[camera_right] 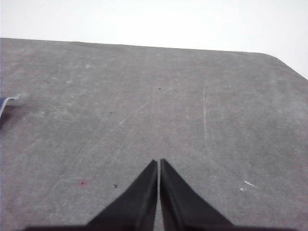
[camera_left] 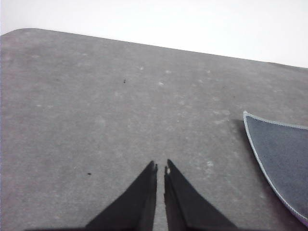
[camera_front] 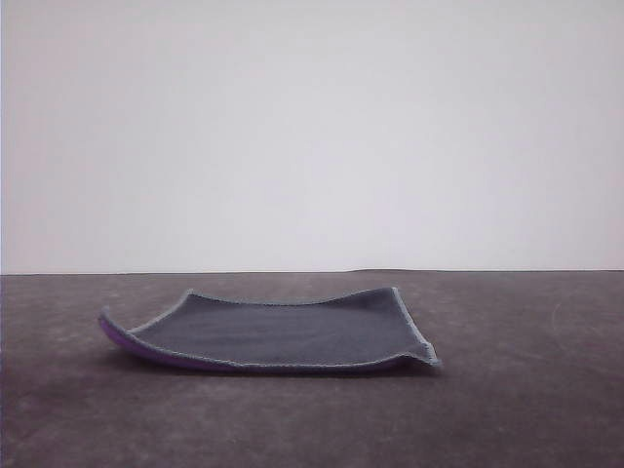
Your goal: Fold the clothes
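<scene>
The clothes (camera_front: 278,331) are one small rectangular cloth lying spread on the dark grey table, dark grey face up, with light grey stitched edging. Its left and right edges curl upward, and bright purple shows along the left underside. In the left wrist view a corner of the cloth (camera_left: 284,159) lies off to one side of my left gripper (camera_left: 160,168), which is shut and holds nothing. My right gripper (camera_right: 159,162) hovers over bare table, shut and empty, with just a sliver of the cloth's corner (camera_right: 6,101) at the frame edge.
The grey table (camera_front: 526,409) is scuffed and speckled. Its far edge (camera_left: 144,44) meets a plain white wall, and a rounded table corner (camera_right: 281,60) shows in the right wrist view.
</scene>
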